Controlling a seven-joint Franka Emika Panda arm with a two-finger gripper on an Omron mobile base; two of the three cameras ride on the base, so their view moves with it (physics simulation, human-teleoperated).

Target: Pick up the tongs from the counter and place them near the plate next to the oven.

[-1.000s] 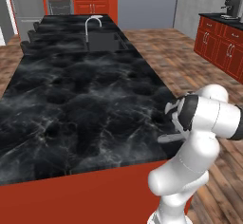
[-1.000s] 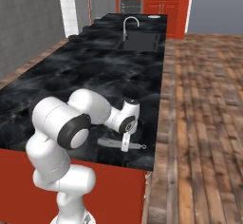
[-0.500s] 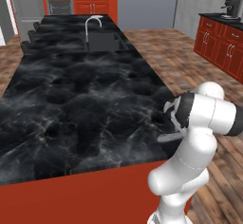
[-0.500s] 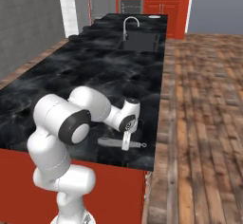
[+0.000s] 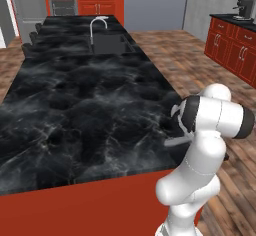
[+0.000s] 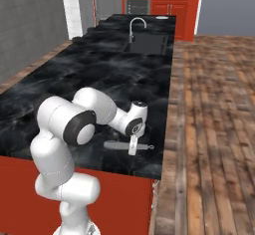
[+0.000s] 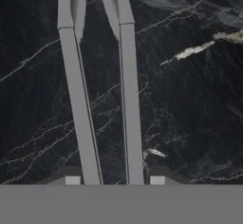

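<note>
Fingertips [image 7: 72, 180] press against the outer sides of the tongs [image 7: 102, 99], whose two grey arms run up between them in the hand view; the gripper [image 6: 132, 148] is clamped on the tongs low over the counter [image 6: 64, 79], near its front right corner. From the left base view the arm's elbow hides most of the tongs [image 5: 176, 141]. A sink [image 6: 147, 42] sits at the far end.
</note>
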